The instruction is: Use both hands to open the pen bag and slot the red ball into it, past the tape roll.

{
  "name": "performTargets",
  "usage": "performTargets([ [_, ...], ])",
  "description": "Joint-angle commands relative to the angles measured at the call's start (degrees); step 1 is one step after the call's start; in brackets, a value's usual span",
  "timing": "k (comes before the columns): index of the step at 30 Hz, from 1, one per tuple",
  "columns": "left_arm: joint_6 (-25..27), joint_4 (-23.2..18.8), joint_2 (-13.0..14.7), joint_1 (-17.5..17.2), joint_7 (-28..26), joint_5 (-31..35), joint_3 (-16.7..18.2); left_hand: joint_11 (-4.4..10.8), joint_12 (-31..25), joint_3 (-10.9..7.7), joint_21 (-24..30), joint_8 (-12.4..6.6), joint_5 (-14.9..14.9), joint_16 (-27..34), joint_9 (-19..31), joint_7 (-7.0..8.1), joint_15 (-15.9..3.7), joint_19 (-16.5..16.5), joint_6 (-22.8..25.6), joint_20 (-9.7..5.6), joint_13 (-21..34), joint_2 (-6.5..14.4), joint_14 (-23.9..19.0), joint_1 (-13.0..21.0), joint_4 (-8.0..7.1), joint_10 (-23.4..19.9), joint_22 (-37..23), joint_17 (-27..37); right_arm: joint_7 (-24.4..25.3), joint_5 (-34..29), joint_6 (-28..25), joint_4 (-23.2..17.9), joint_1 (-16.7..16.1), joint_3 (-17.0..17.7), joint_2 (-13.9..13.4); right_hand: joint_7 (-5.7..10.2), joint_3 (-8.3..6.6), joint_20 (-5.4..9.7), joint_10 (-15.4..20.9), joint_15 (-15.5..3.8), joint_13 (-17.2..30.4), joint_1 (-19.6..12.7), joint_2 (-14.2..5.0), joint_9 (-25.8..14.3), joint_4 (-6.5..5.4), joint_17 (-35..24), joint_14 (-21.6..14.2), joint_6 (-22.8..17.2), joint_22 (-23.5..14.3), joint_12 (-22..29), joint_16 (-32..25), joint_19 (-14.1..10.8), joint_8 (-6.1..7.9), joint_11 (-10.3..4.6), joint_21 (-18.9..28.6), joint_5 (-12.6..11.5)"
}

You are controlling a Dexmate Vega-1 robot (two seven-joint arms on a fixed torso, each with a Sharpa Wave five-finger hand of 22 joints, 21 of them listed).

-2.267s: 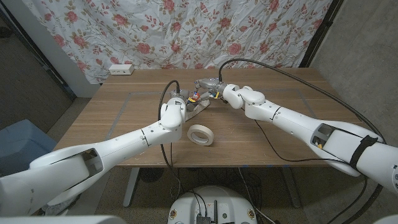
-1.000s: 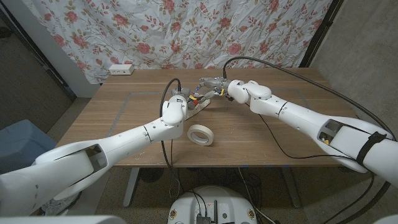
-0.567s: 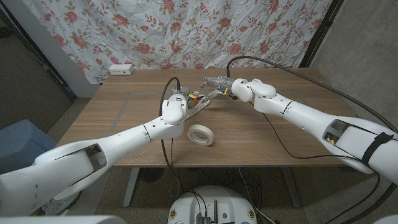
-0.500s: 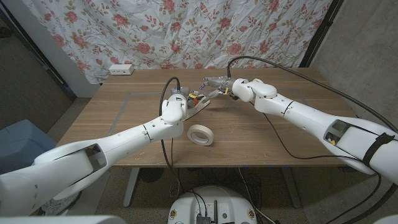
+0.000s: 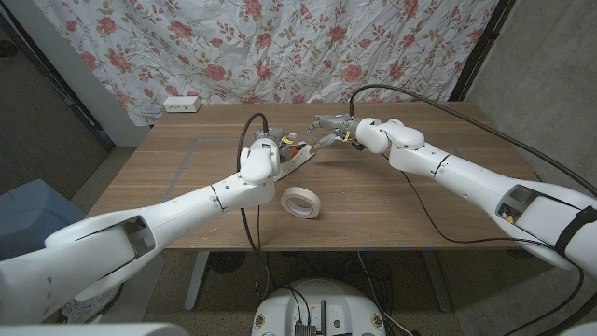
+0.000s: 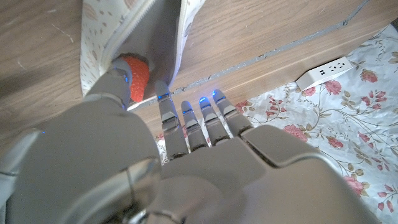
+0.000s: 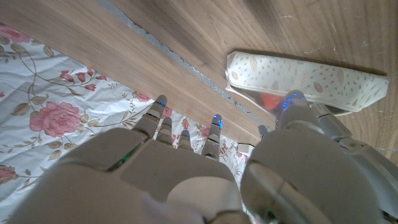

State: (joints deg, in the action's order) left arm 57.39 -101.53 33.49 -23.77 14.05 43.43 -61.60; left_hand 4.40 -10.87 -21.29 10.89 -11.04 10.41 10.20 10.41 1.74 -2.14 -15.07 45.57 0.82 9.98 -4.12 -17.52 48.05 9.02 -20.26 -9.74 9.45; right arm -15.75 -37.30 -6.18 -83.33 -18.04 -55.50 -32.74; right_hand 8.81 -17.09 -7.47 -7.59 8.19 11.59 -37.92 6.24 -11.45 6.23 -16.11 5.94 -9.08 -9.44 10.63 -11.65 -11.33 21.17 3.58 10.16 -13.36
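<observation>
The pen bag point(image 5: 300, 155) is pale with small speckles and lies on the wooden table point(image 5: 392, 201), its mouth open. In the left wrist view the red ball point(image 6: 134, 72) sits in the mouth of the pen bag point(image 6: 93, 31). My left hand point(image 5: 269, 149) rests its thumb against the ball, with all four fingers stretched out straight. My right hand point(image 5: 332, 125) hovers just beyond the bag's far end, fingers apart and holding nothing. In the right wrist view the ball point(image 7: 271, 100) shows through the opening of the bag point(image 7: 311, 79). The tape roll point(image 5: 300, 202) lies flat nearer me.
A white power strip point(image 5: 181, 105) sits at the table's far left edge, and a flowered curtain point(image 5: 280, 47) hangs behind. Black cables point(image 5: 438, 105) loop over the far right of the table. Bare wood point(image 5: 177, 177) stretches to the left of my left arm.
My right hand has drawn back from the pen bag, going right and farther away. My left hand has stayed at the bag's mouth with the ball.
</observation>
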Motion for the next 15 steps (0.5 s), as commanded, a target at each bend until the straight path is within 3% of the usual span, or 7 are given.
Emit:
performTargets([
  [1,0.6,-2.4,1.1,0.1,-0.7,-1.9,0.9,0.04,-0.4,-0.25,0.3,-0.57,0.3,0.5,0.1,-0.04,-0.97,-0.7,0.7,0.11,0.1,0.8,-0.7,0.2,0.09,-0.8,-0.1,0.3,0.1,0.1,-1.5,-2.0,-1.5,1.7,-1.6,0.41,0.11,-0.15,-0.1,0.38,0.1,0.2,-0.52,-0.1,0.09,-0.2,0.3,0.0,-0.2,0.5,-0.3,0.0,-0.07,-0.08,0.3,-0.3],
  [15,-2.3,-6.0,3.0,-4.4,-7.5,-8.3,7.2,0.10,-0.4,0.04,0.3,0.11,0.2,0.5,0.1,0.03,-1.11,-1.1,-0.3,-0.23,0.1,0.8,-1.2,0.1,0.12,-1.4,-0.1,0.3,2.5,3.2,-1.0,-4.8,-4.7,5.1,-4.0,0.48,0.20,0.00,0.9,0.10,0.1,0.8,-0.86,-0.1,-0.02,-0.2,0.0,-0.4,-0.2,1.0,-0.6,-0.1,-0.27,-0.63,0.4,-0.5],
])
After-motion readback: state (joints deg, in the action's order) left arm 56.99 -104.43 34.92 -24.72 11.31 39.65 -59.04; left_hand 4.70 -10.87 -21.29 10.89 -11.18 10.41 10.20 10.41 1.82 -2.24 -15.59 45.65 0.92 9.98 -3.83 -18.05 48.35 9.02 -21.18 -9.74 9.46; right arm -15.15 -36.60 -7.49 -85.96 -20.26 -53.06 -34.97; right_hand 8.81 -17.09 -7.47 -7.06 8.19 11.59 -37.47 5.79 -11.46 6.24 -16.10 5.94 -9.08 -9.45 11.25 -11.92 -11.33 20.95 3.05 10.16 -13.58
